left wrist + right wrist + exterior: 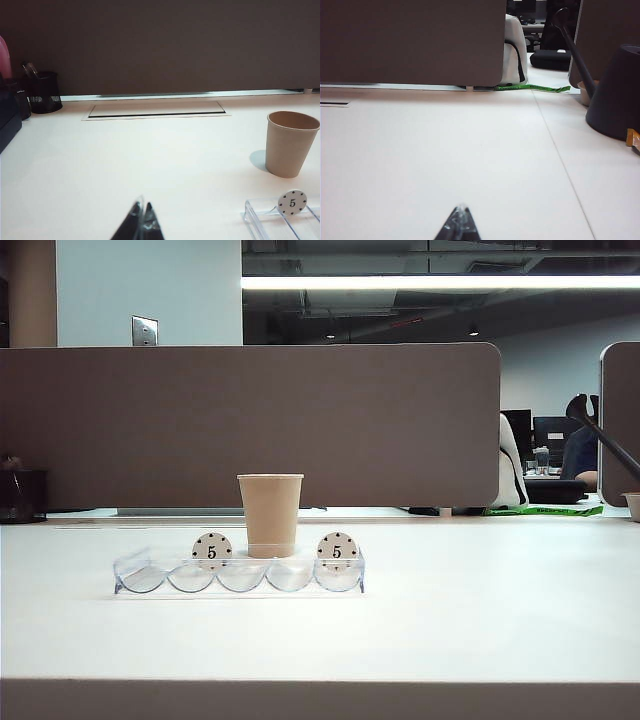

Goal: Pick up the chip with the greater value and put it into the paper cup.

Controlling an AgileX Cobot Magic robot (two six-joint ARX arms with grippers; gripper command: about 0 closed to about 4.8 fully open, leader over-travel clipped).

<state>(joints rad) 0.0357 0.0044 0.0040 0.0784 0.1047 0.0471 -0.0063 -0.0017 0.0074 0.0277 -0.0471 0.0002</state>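
Left gripper [141, 222]: only the dark fingertips show in the left wrist view, drawn together into a narrow point with nothing between them, low over the bare white table [125, 160]. Right gripper [460, 225]: same posture in the right wrist view, tips pressed together, empty, above open tabletop with a seam line running alongside.

Landmark: the plain tan tapered paper cup [270, 514], standing upright near the middle of the table. From the left gripper it sits well apart, off to one side. Neither gripper appears in the exterior view.

Just in front of the cup lies a clear plastic scalloped chip tray [240, 578], long side facing the camera. Two white round chips marked "5" stand on edge in it: one [212, 551] at the cup's left flank, the other [337, 551] at its right flank. The remaining scallops look vacant.

The dark red chip marked "10" cannot be seen in any view; whether it lies inside the cup cannot be told.

Behind the cup: a brown partition panel [250, 425]. Far left of the cup, a black mesh pen holder [44, 92].
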